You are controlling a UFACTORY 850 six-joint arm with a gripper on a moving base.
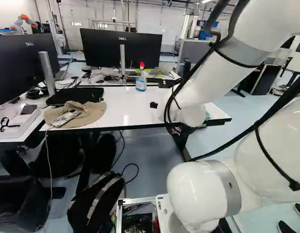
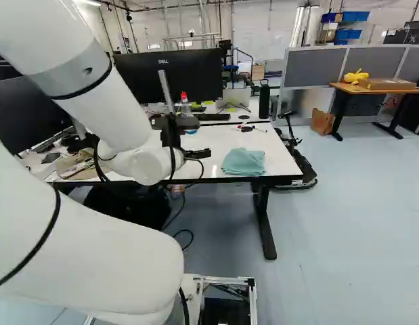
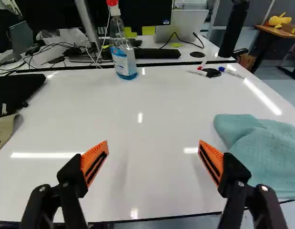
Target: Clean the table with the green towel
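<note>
The claw hangs low over the near edge of the white bench, its two orange-padded fingers spread wide apart with nothing between them. The towel lies crumpled on the bench just beside the right finger, near the bench's near right corner; in the right base view the towel sits close to the right end, apart from everything else on the surface.

The towel looks like soft, light terry cloth, bunched into loose folds rather than laid flat. It will likely sag and drape when lifted, and slide easily across the glossy bench top, so a shallow pinch could simply push it along. The raised fold nearest the claw seems the best place to take hold: pinching a ridge of doubled cloth from above gives the pads something thick to close on. The cloth is not fragile, so a firm squeeze should do no harm.

A spray bottle stands upright toward the far side, and a few markers lie at the far right. At the far left of the bench, in the left base view, a tan hat rests. Whether the surface has been wiped cannot be told.
</note>
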